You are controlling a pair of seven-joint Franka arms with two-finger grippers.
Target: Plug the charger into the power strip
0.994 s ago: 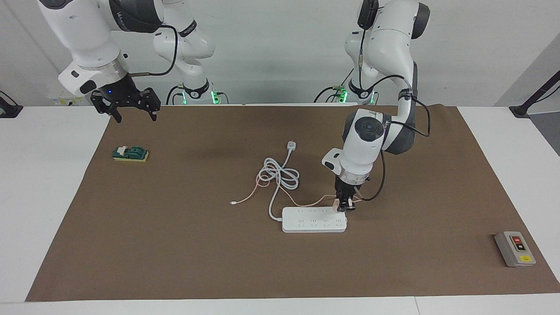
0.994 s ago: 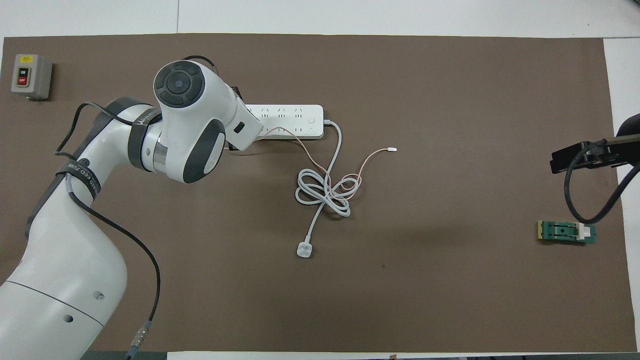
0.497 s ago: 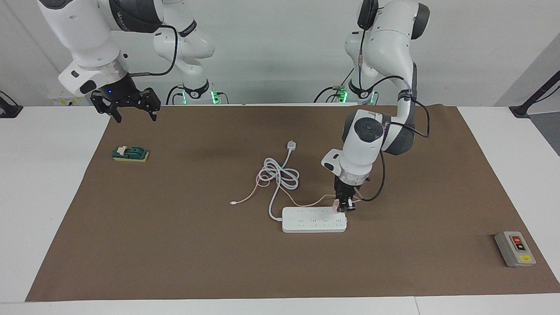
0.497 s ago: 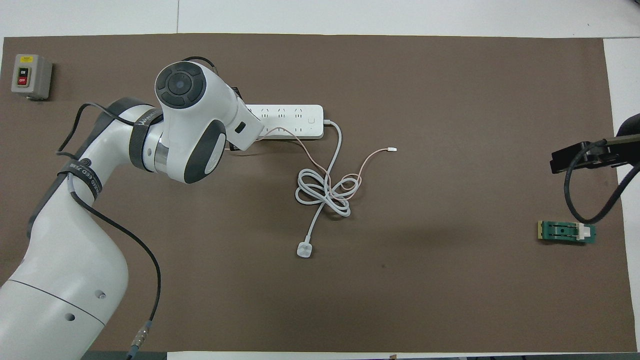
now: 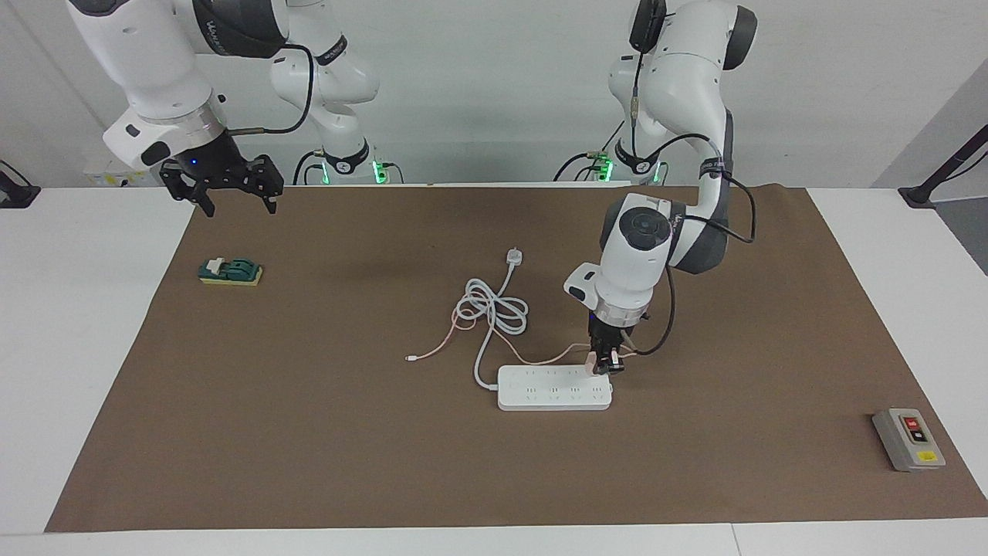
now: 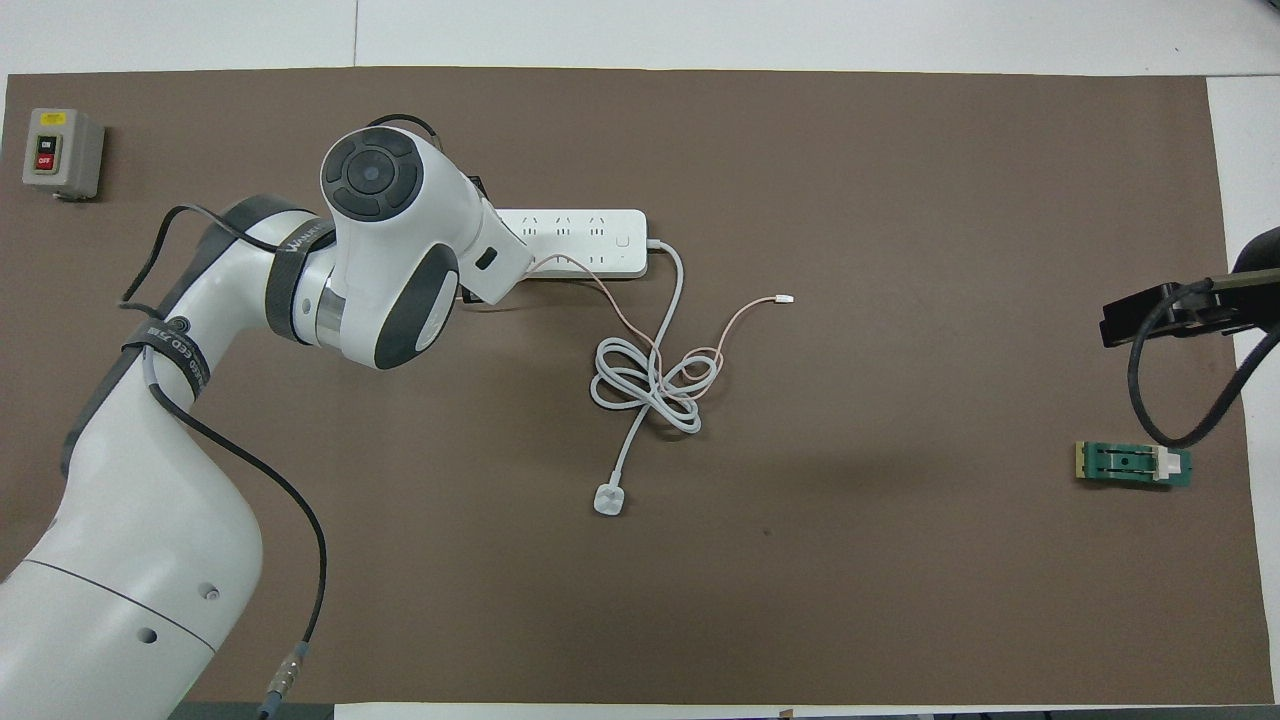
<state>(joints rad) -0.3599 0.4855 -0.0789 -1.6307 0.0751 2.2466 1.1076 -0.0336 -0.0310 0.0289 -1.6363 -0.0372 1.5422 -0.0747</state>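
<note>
**Charger held at the end of the power strip**

While the left gripper [image 5: 607, 366] stays low over the brown mat [image 5: 324, 432], I see its fingers clamped on the pale-pink charger [image 5: 593, 361], which sits against the power strip [image 5: 554, 388] at its end toward the left arm; whether the prongs are seated I cannot tell. Directly under the gripper lies that white multi-socket strip. Trailing away from the gripper toward the right arm's end, the charger's thin pink cable [image 5: 540, 359] crosses the strip's thick white cord, coiled in loops [image 5: 492, 309], with its white plug [image 5: 514, 256] lying nearer to the robots. Well away from the gripper, toward the left arm's end, sits a grey switch box [image 5: 908, 439] with a red switch and a yellow label.

The left arm bends sharply at the elbow, wrist pointing straight down; in the overhead view its wrist housing covers the strip's end.

The right gripper [image 5: 238, 194] waits raised with fingers spread wide, over the mat's edge, near a small green block [image 5: 230, 272].
</note>
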